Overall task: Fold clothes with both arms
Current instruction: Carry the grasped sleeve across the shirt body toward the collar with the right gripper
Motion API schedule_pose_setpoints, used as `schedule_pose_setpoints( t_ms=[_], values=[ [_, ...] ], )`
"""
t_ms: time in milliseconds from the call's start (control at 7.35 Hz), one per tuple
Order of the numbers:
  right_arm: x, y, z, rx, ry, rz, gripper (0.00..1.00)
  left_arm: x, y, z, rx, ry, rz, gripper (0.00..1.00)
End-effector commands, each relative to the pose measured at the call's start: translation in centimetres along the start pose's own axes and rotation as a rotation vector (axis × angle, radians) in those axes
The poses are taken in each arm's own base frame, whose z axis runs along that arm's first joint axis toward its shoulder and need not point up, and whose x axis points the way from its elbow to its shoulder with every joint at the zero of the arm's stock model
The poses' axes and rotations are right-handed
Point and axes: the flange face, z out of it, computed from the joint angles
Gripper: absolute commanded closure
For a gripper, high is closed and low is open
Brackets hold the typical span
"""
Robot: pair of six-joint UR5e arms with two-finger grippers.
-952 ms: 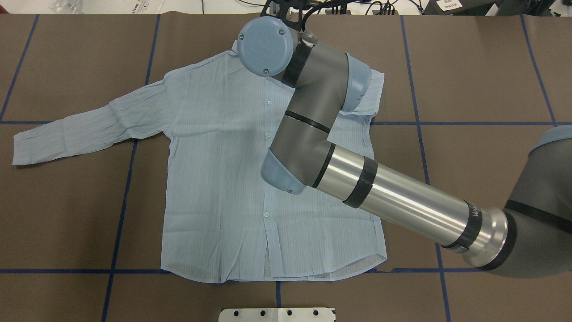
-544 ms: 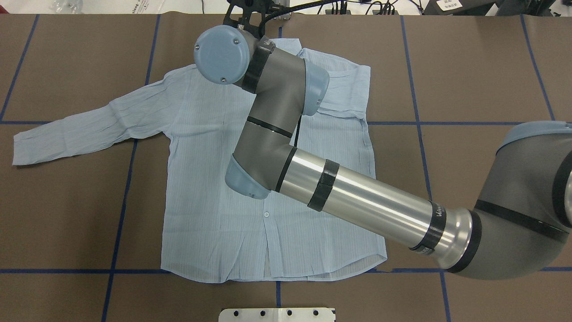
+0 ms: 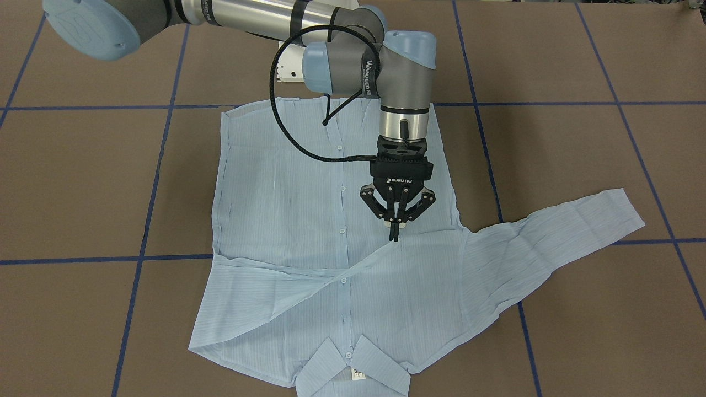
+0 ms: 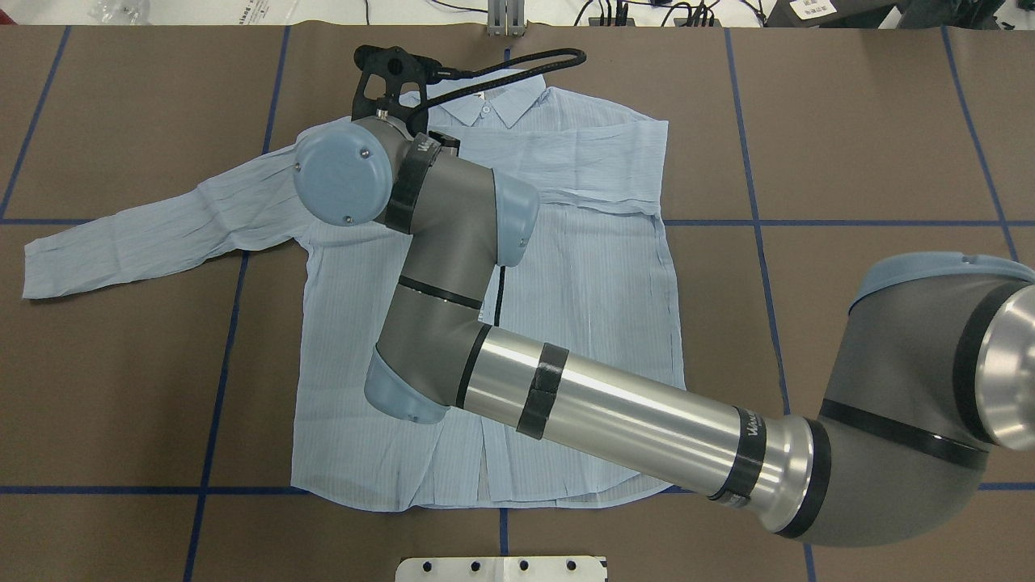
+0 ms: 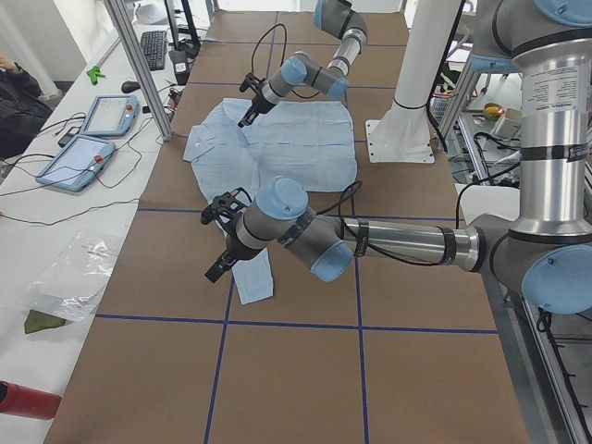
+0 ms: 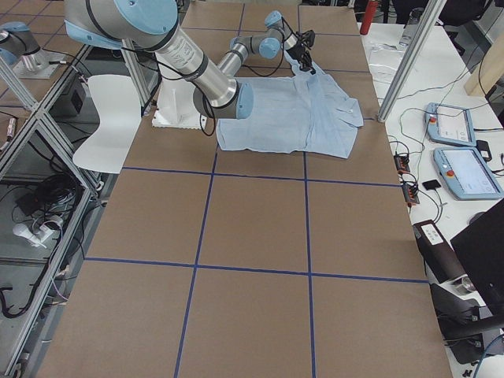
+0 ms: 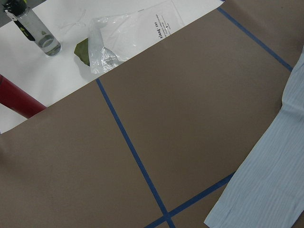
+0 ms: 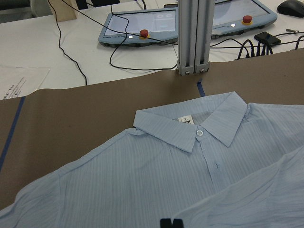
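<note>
The light blue shirt lies flat and buttoned on the brown table, collar away from the robot. My right gripper is shut on the cuff end of one sleeve, which is folded across the chest. In the overhead view the right arm's wrist hides that gripper. The other sleeve lies stretched out sideways. My left gripper hangs above that sleeve's cuff; I cannot tell whether it is open. The left wrist view shows mostly the table, with the sleeve end at the right edge.
Blue tape lines cross the table. A white base plate sits at the robot's edge. Beyond the collar stand an aluminium post and control tablets. A bottle, a plastic bag and a red cylinder lie past the table's left end.
My right arm has swung leftward across the shirt, drawing the sleeve over the chest. The collar and the shirt's right shoulder have come into view.
</note>
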Motion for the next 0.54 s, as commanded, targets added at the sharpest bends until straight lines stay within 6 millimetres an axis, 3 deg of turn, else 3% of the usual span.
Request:
schedule_pose_setpoints(
  t_ms=[0,136,272,408],
  values=[
    [-1.7,0.8,-0.6,-0.004,-0.002,-0.012,0.83,-0.1,0.0,0.0,0.001,-0.001,-0.001,0.00],
    [-3.1,0.0,-1.3,-0.001,-0.008,0.002,0.29,0.0,0.0,0.0,0.000,0.000,0.000,0.00],
    [-4.1,-1.3,-2.2,0.004,-0.023,0.017,0.18,0.0,0.0,0.0,0.000,0.000,0.000,0.00],
    [-4.5,-2.1,-2.4,0.008,-0.023,0.021,0.16,-0.1,0.0,0.0,0.001,-0.001,-0.001,0.00]
  ],
)
